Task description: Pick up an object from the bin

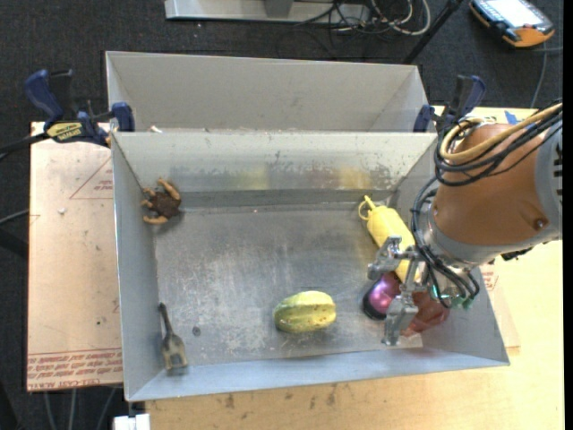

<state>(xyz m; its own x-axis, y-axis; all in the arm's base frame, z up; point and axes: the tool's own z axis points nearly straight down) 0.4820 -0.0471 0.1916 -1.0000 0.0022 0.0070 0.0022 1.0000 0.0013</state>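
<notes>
**Gripper (pixel 391 294) low in bin (pixel 269 249), right end**

Fingers spread apart, one each side of purple round thing (pixel 378 297) near front-right corner. Contact unclear, poss. touching. Red thing (pixel 428 317) just beside, partly hidden. Yellow bottle (pixel 385 223) near, toward back wall.

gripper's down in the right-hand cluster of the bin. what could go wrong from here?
1. The gripper sits in a tight cluster: purple round thing, red thing, yellow bottle. Closing may catch two things, or push one away.
2. The purple thing looks round, so it may slip out.
3. The bin's right wall is close, so a finger could scrape it.
</notes>
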